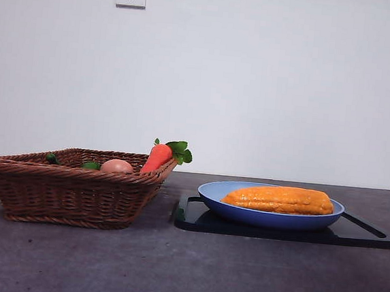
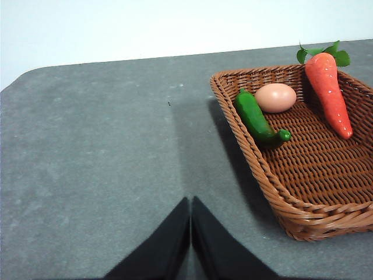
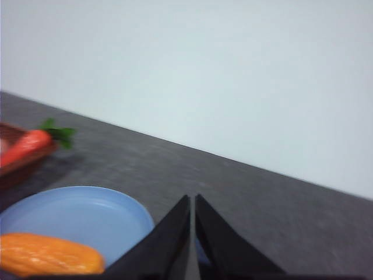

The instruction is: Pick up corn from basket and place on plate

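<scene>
The yellow-orange corn (image 1: 279, 199) lies lengthwise on the light-blue plate (image 1: 212, 197), right of the wicker basket (image 1: 68, 193). The right wrist view shows the corn (image 3: 46, 255) on the plate (image 3: 87, 216) beside my right gripper (image 3: 192, 201), which is shut, empty and raised clear of the plate. My left gripper (image 2: 190, 204) is shut with nothing in it, over bare table beside the basket (image 2: 303, 169). Neither arm shows in the front view.
The plate rests on a flat black tray (image 1: 365, 236). In the basket lie a carrot (image 2: 329, 93) with green leaves, a tan egg-like item (image 2: 275, 97) and a green cucumber (image 2: 255, 116). A white wall stands behind the table.
</scene>
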Available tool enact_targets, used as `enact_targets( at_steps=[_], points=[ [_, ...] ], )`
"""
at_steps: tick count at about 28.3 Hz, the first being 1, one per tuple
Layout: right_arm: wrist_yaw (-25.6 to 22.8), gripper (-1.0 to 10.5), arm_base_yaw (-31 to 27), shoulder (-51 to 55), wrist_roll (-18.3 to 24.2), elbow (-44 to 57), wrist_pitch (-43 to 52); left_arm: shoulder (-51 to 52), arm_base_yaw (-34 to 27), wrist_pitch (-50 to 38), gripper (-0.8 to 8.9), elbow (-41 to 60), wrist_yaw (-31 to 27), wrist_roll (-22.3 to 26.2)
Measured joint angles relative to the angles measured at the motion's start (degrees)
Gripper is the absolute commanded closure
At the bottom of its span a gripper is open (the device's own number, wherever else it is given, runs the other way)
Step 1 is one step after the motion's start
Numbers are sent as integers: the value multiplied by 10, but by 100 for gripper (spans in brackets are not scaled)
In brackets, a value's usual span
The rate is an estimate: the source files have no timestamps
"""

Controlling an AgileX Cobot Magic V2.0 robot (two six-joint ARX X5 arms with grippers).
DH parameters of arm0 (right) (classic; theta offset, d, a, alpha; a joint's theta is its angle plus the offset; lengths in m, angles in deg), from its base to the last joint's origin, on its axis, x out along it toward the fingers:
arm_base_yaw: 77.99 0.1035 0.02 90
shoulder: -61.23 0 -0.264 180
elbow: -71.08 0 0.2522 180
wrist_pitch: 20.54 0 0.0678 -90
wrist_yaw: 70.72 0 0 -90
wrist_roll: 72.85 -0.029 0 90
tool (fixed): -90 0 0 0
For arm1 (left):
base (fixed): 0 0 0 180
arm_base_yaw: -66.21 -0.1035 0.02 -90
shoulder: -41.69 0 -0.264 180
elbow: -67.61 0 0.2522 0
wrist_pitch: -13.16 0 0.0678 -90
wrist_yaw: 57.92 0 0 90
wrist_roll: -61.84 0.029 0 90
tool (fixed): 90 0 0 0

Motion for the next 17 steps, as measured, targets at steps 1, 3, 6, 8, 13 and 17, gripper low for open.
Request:
enact_targets(
  at_steps=[1,3,6,8,13,17],
  points=[
    [-15,945,0,9,-8,14,5,0,0,0,807,0,0,0],
    [-35,945,1,23,-21,35,7,0,0,0,807,0,0,0],
    [-59,945,6,46,-36,64,6,0,0,0,807,0,0,0],
    [-63,945,9,59,-40,75,7,0,0,0,807,0,0,0],
    [-63,945,15,89,-42,82,-16,0,0,0,807,0,0,0],
    [-72,945,15,96,-42,82,-56,0,0,0,807,0,0,0]
  ],
)
